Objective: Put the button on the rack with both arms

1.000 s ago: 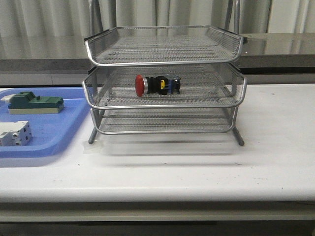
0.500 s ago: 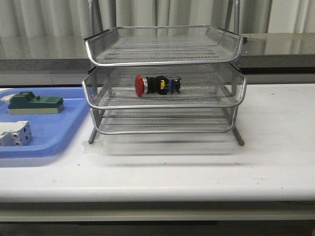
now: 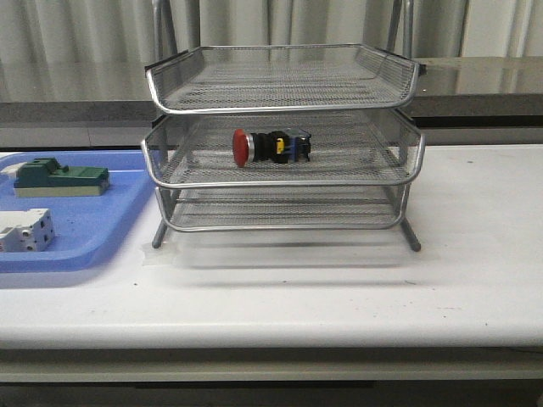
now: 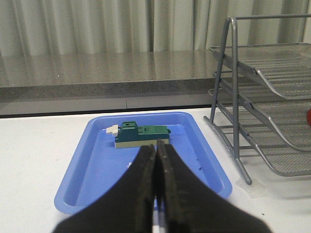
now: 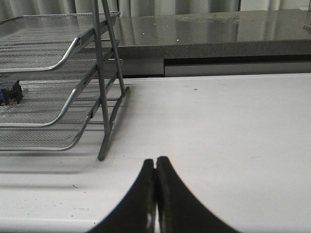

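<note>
Since the button (image 3: pixel 271 147) already lies on its side in the middle tier of the rack (image 3: pixel 284 136), red head pointing to 9 o'clock in the front view, I judge the placing done. It rests on the mesh, nearer the left half of that tier, touching nothing else I can see.

Were I to take it up again, I would expect a small, light, rigid piece. The domed red head looks smooth and would likely slip between my pads, so the squarer black body is the better place to pinch, across its flat sides. It looks sturdy (though the small yellow and blue bits on the body may be less so).

My left gripper (image 4: pixel 156 160) is pressed closed with nothing between the fingers, hanging over the blue tray (image 4: pixel 77 184). My right gripper (image 5: pixel 155 174) is likewise closed and empty, above the bare white table (image 5: pixel 218 136) with the rack off at 10 o'clock in its view.

As for what holds what: the top and bottom tiers of the rack show only mesh. In the front view the blue tray sits at 9 o'clock from the rack and carries a green block (image 3: pixel 61 178) toward its far side and a white terminal block (image 3: pixel 25 231) nearer me, the two apart.
</note>
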